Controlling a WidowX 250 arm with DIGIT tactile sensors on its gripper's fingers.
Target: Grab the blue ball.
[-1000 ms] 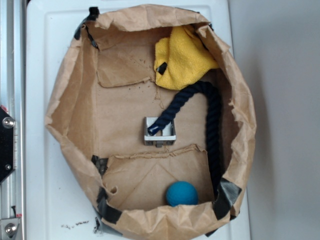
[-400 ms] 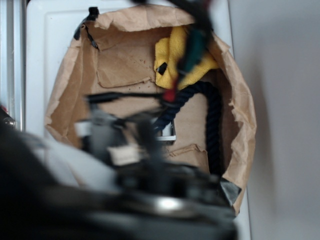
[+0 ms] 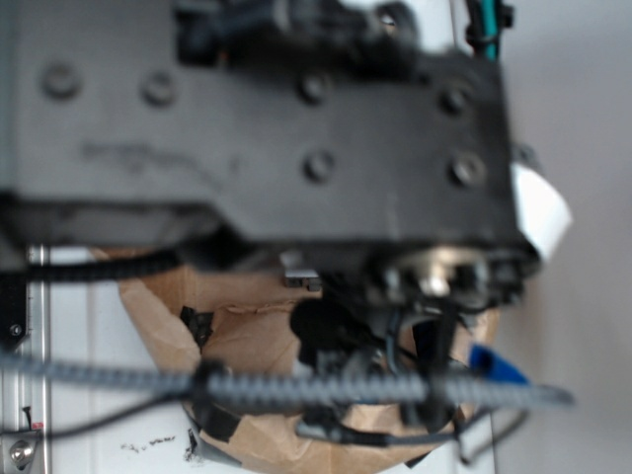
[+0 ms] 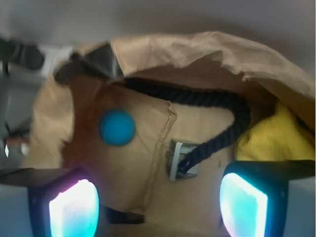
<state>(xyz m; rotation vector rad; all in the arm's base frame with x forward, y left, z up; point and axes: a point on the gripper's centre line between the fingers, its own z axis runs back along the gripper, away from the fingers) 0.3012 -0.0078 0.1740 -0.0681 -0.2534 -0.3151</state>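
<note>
White table [image 3: 69,434] under it all, mostly blocked by the arm up close. Sitting straight on it: a brown paper bag [image 4: 207,49], rim rolled down, black tape at the corners. Few dark pen scribbles on the table beside the bag.

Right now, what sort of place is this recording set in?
Probably a lab tabletop rig, not a home: a rolled-down brown paper bag serves as a bin, holding unrelated props, a blue ball, dark rope and yellow cloth.
</note>
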